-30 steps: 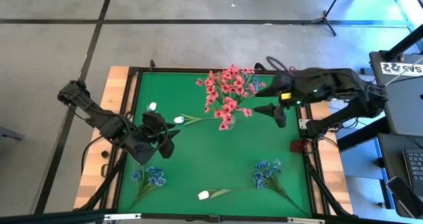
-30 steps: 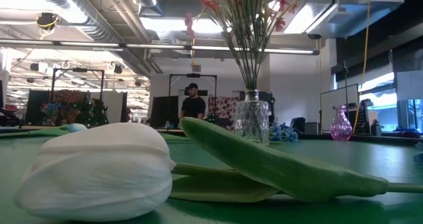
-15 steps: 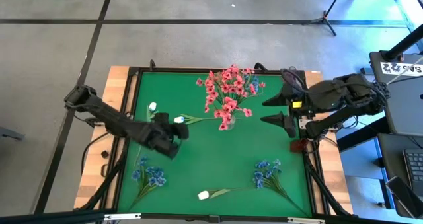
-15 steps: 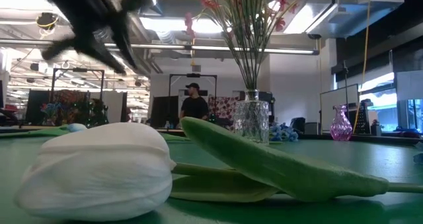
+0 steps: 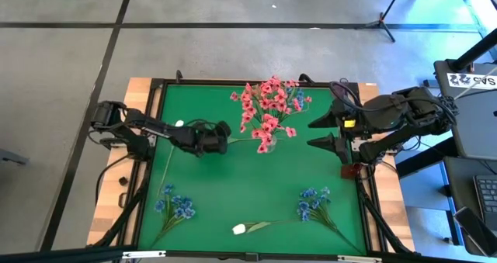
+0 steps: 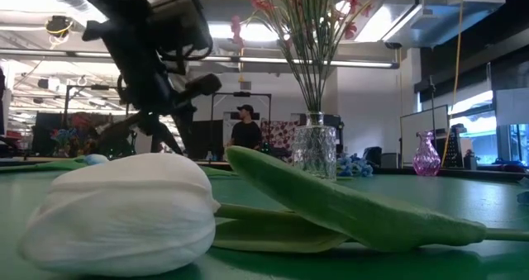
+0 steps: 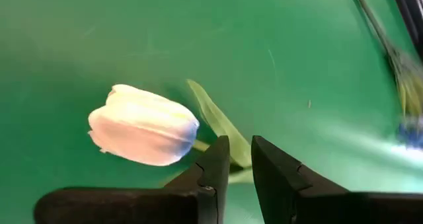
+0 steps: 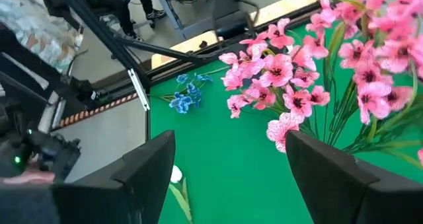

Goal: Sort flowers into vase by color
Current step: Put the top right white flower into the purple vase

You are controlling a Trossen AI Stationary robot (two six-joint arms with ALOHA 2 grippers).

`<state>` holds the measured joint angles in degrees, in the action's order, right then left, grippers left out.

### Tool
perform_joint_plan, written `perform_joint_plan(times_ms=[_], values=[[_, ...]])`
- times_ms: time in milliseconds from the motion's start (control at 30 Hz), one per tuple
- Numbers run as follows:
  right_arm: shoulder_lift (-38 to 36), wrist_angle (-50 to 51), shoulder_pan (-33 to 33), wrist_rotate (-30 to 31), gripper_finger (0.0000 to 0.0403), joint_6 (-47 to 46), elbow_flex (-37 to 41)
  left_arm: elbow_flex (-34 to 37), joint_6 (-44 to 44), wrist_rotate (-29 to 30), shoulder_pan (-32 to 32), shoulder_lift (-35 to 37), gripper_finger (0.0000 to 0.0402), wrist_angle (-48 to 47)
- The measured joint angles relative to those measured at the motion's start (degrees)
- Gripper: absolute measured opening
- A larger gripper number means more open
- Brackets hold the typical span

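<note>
A white flower lies on the green mat left of the glass vase [image 5: 264,145]; its bud [image 7: 142,133] and leaf [image 7: 218,121] show in the left wrist view. My left gripper [image 5: 217,143] [image 7: 240,151] is low over it, its fingertips a narrow gap apart on either side of the stem beside the bud. Pink flowers [image 5: 268,104] stand in the vase. My right gripper [image 5: 322,131] [image 8: 230,137] hangs open, raised, right of the vase. Three blue sprigs [image 5: 177,209] [image 5: 314,205] and two more white flowers [image 5: 241,229] [image 5: 179,125] lie flat on the mat.
A small dark pink vase [image 5: 351,170] [image 6: 426,156] stands at the mat's right edge. A black frame [image 5: 155,108] borders the mat. The near white flower [image 6: 124,214] fills the low view. A person [image 6: 241,131] stands in the room far behind the table.
My left gripper has swung from the mat's near left toward the far edge and the vase, sinking and rolling its wrist, and now stands low over the white flower beside the vase. My right gripper has drawn back a little toward the table's right edge.
</note>
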<state>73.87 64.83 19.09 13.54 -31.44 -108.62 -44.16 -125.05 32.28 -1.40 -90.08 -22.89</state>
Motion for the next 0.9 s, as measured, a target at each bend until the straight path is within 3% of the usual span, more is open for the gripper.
perform_joint_plan(times_ms=[200, 533, 900], values=[[0.0, 0.1, 0.0, 2.1, 0.0287, 8.0, 0.0, 0.0, -10.7, -2.1, 0.2, 0.0, 0.0053, -0.3], [0.0, 0.0, -4.0, 5.3, 0.0287, 19.5, 0.0, 0.0, -17.4, -2.7, -1.1, -0.9, 0.0074, 0.0], [0.0, 3.9, -13.9, -5.7, 0.0287, 27.6, 0.0, 0.0, -18.4, -6.5, 7.1, -4.5, 0.0102, 4.7]])
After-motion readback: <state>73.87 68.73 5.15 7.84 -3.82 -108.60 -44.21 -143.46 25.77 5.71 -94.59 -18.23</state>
